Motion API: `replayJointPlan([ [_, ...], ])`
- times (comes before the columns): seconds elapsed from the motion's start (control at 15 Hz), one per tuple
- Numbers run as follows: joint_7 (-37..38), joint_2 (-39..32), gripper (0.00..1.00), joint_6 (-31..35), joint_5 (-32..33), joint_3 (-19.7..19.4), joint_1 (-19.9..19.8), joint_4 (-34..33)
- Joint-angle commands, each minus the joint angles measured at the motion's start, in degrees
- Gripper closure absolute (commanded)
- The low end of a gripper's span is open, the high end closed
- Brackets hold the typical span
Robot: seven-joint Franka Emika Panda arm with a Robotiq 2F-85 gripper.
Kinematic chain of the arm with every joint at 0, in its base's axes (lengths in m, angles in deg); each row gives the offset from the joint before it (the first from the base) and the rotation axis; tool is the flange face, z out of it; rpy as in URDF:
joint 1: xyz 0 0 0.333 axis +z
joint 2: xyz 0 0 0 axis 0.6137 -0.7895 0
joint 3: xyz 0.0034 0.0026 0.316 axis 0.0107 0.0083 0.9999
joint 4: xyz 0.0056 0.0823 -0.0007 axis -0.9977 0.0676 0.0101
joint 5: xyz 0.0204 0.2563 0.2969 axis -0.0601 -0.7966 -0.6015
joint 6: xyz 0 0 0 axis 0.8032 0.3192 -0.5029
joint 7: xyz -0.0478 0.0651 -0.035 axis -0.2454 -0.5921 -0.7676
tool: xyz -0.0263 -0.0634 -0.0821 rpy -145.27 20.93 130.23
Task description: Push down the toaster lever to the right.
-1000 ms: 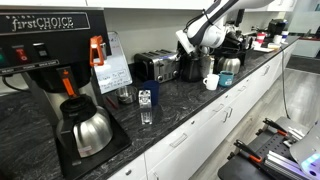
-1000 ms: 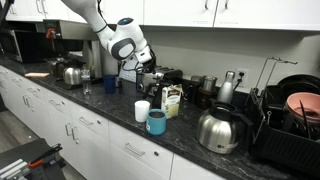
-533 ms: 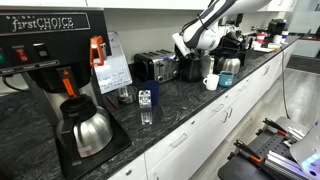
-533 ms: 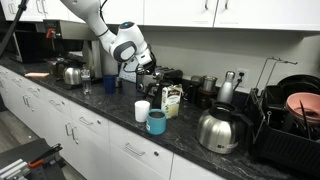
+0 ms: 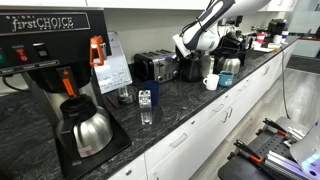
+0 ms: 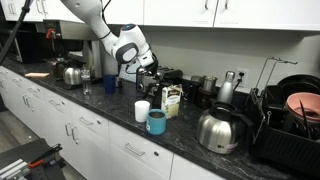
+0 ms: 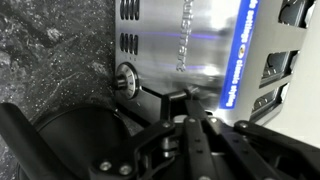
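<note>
Toaster, chrome with black trim: one, at the counter's back edge, against the wall. Gripper: one, close against the toaster's end face, jaws drawn together with nothing between them. Lever: not clearly made out. Progress, as judged: approach done, downward push not shown complete and probably left to do. Knobs: two. White mug: one.

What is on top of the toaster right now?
Nothing shows on top of the toaster in an exterior view; its top looks bare. The claw hangs beside its end, not on it. Whether anything sits down inside it is hidden.
</note>
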Motion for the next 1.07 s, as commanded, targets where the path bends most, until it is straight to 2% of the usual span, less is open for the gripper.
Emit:
replayJointPlan([
  [0.0,0.8,-0.7,1.00,-0.7,0.3,-0.8,0.9,-1.1],
  [0.13,0.7,-0.8,1.00,-1.2,-0.2,0.0,0.7,-0.7],
  [0.53,1.0,-2.4,1.00,-1.3,0.2,-1.0,1.3,-0.6],
  [1.0,0.9,-3.7,1.00,-1.6,-0.3,-0.3,0.9,-0.3],
])
